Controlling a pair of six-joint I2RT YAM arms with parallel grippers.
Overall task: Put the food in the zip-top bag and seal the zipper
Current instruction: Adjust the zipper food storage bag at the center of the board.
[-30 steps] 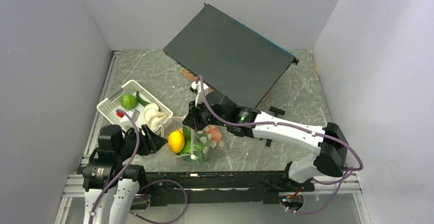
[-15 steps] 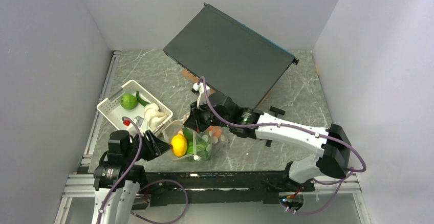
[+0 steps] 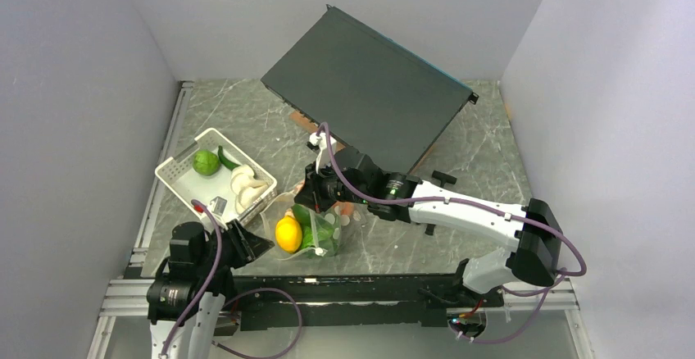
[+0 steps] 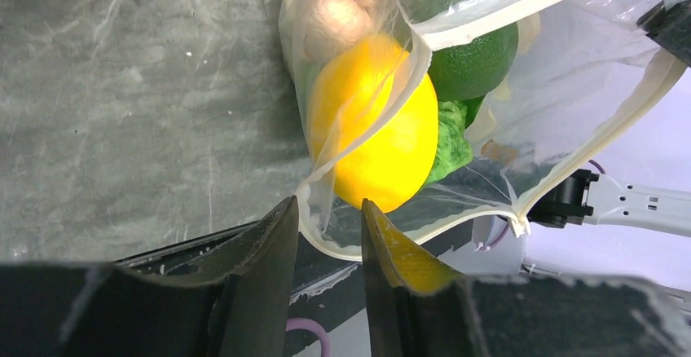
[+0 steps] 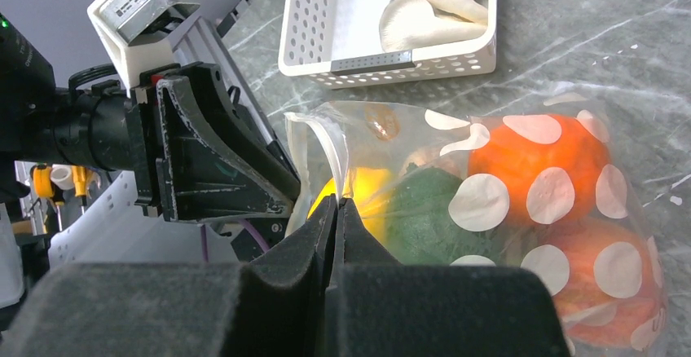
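Note:
The clear polka-dot zip-top bag (image 3: 329,226) lies on the table with its mouth held open toward my left arm. It holds an orange (image 5: 538,161), a round green fruit (image 4: 477,51), lettuce (image 4: 452,138) and a yellow lemon (image 4: 383,141), which sits in the mouth. The whitish zipper (image 4: 497,11) crosses over the lemon. My left gripper (image 4: 324,210) is open just below the lemon, and the bag's lower rim lies between its fingers. My right gripper (image 5: 336,202) is shut on the bag's upper edge and holds it up.
The white perforated basket (image 3: 176,174) stands left of the bag. It holds a green fruit (image 3: 206,162), a cucumber (image 3: 227,158) and mushrooms (image 3: 248,185). A large dark flat box (image 3: 369,97) leans at the back. The table's front edge (image 3: 352,279) is close below the bag.
My left gripper moved down beside the lemon in the bag's mouth and closed a little. My right gripper still holds the bag's edge.

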